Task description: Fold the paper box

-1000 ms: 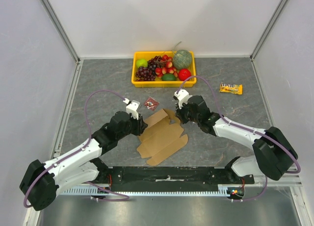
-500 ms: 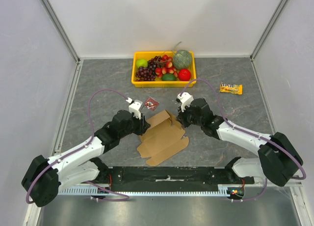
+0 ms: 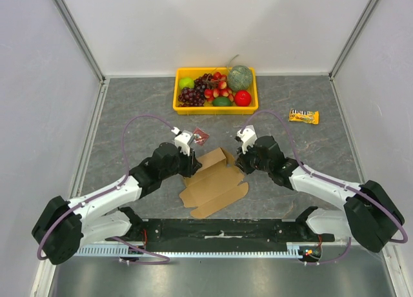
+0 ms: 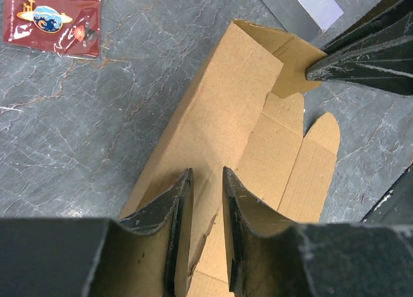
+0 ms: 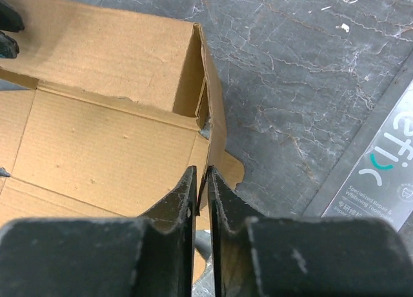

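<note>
Both wrists have shifted a little to the right since a sec ago, and the far end of the paper box (image 3: 216, 181) now stands up more as a wall instead of lying flat.

Box sits on the table betw the two sets of fingers, part folded: one long wall raised, rest of the sheet flat.

Left gripper (image 4: 206, 177): jaws only a little apart, straddling the crease at the foot of the raised long wall. Card fills the gap, but can't tell if it's pinched or just under the tips.

Right gripper (image 5: 202, 171): jaws nearly together, thin slit only. Edge of the upright end flap runs straight into that slit. Clamped or loose, can't tell.

Key relation, as I read it: box's long axis runs straight ahead from the L fingers, veering right to end at the R fingertips. R is at the end flap and L is midway along the wall, so R is the nearer arm for any end-flap tuck, w/ L as the brace.

Hidden:
- top view: both contact spots sit under the wrists.
- L cam: near part of the sheet is behind its own fingers.
- R cam: box cut off at the left edge.
- notches/tabs are hard to make out.
</note>
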Controlling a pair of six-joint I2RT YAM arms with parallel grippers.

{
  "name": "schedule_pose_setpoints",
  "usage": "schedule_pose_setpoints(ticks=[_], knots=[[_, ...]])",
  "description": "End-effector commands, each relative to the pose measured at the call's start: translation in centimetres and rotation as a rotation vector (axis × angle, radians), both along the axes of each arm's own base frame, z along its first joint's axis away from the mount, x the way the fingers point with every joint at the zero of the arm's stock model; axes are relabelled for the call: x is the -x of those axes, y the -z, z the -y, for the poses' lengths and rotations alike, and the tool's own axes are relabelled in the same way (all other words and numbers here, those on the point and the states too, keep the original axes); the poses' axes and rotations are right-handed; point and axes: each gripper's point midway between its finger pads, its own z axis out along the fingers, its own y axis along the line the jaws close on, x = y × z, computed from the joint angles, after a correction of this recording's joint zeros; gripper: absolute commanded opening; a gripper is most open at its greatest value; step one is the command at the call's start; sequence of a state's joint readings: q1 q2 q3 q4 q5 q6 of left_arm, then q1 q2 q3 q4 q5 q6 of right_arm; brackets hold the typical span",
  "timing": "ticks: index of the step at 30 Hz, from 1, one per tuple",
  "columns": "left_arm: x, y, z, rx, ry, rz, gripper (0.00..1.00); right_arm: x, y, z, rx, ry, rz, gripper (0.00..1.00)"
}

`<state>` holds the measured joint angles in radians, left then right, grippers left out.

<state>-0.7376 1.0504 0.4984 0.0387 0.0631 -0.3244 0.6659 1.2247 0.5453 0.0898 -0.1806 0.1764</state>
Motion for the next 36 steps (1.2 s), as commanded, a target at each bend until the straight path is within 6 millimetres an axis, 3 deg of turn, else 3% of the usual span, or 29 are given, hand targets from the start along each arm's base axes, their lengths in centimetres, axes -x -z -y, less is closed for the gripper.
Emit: schedule_pose_setpoints(ticks=[1,5,12,16,18,20,24,29,36], knots=[[-0.2,-1.3,1.3,0.045,0.014,0.001,0.31,0.4,-0.9,-0.3,-0.038,-0.015,0.019,0.21],[-0.1,-1.1,1.3,0.041,0.016,-0.001,0.31,0.2,-2.0,-0.2,-0.052,-0.006,0.049,0.35],[0.1,-0.6,1.2,0.031,0.018,-0.009,0.3,-1.0,-6.2,0.2,-0.085,0.044,0.144,0.52],[0.2,-0.6,1.2,0.031,0.017,-0.011,0.3,-3.1,-8.3,1.3,-0.081,0.167,0.198,0.55],[0.1,-0.7,1.3,0.033,0.019,-0.009,0.3,-4.4,-8.5,2.0,-0.064,0.252,0.208,0.48],[0.1,-0.7,1.3,0.032,0.02,-0.008,0.3,-5.4,-8.1,2.3,-0.042,0.303,0.196,0.4],[0.1,-0.8,1.4,0.03,0.019,-0.006,0.3,-7.0,-5.3,2.0,0.032,0.329,0.138,0.22],[-0.1,-1.0,1.4,0.03,0.016,-0.004,0.3,-6.2,-1.6,-0.3,0.077,0.17,0.054,0.21],[-0.3,-1.3,1.7,0.031,0.021,0.002,0.3,-3.4,-0.9,-1.3,0.005,0.039,0.029,0.25]])
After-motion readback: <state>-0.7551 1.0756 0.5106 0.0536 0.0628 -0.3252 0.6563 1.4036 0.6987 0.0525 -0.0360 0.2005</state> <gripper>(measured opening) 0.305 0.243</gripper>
